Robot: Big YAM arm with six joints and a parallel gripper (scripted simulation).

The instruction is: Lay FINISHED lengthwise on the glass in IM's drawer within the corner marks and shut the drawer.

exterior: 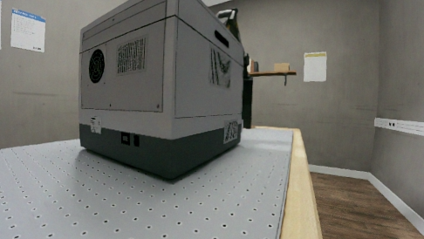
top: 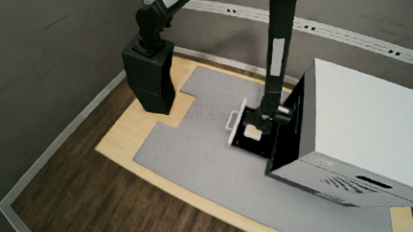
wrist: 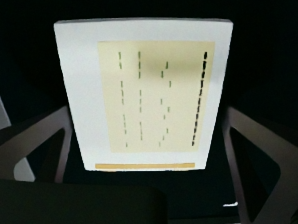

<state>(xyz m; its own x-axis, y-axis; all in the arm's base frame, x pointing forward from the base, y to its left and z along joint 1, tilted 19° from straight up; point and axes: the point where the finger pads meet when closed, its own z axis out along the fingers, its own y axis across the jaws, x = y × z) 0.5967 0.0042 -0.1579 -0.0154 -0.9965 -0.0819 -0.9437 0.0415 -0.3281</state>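
White flat rectangular cassette [wrist: 143, 92] with yellow gel window, on dark drawer glass: likely light, rigid, slick; grip long edges. Hand [wrist: 147, 136] open, empty.

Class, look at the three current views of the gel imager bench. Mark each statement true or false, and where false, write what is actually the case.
1. The imager's drawer is pulled out. True.
2. The cassette lies on the drawer's dark glass. True.
3. The gripper is clamped on the cassette. False: its fingers stand wide apart, either side of the cassette.
4. The imager lies tipped on its side. False: it stands upright on the perforated board.
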